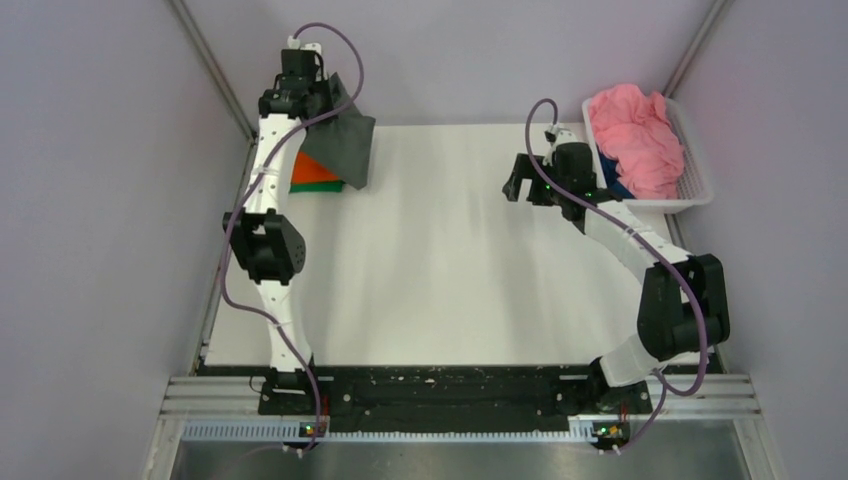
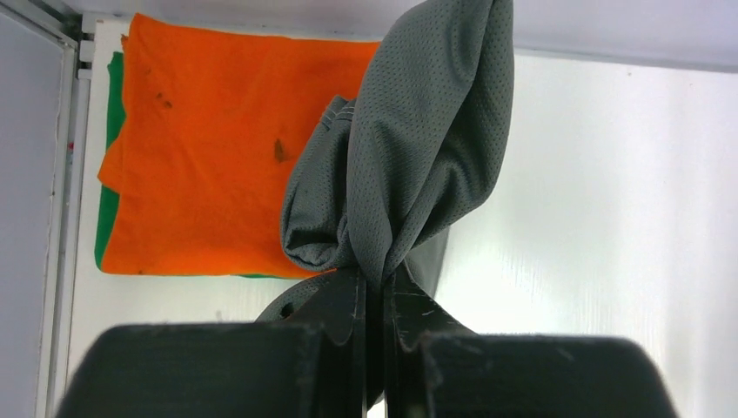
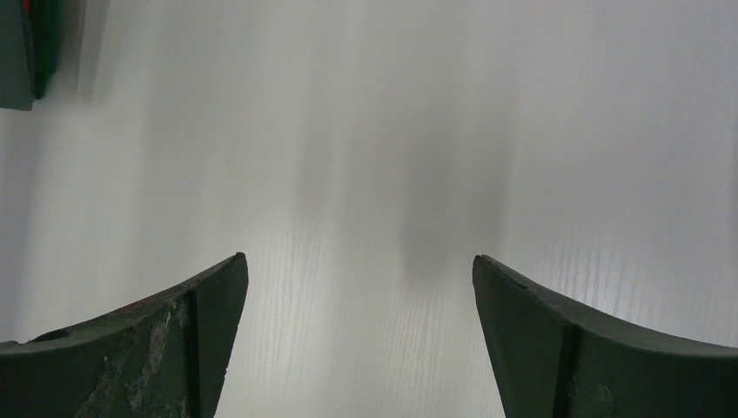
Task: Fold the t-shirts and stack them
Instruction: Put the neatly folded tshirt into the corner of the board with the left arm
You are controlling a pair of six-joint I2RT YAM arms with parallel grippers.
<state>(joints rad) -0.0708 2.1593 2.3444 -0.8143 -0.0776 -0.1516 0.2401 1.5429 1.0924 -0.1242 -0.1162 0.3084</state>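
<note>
My left gripper (image 1: 322, 92) is shut on the dark grey t-shirt (image 1: 344, 142) and holds it bunched and hanging above the table's far left corner; in the left wrist view the cloth (image 2: 409, 148) is pinched between the closed fingers (image 2: 348, 305). Under it lies a folded orange t-shirt (image 1: 312, 170) on a folded green one (image 1: 305, 187), also in the left wrist view (image 2: 226, 148). My right gripper (image 1: 525, 180) is open and empty above bare table, fingertips (image 3: 218, 296) wide apart. A pink t-shirt (image 1: 635, 135) and a blue one (image 1: 612, 187) lie in the basket.
The white plastic basket (image 1: 700, 175) stands at the table's far right corner. The white table (image 1: 440, 270) lies between the arms. Grey walls close in on the left, back and right.
</note>
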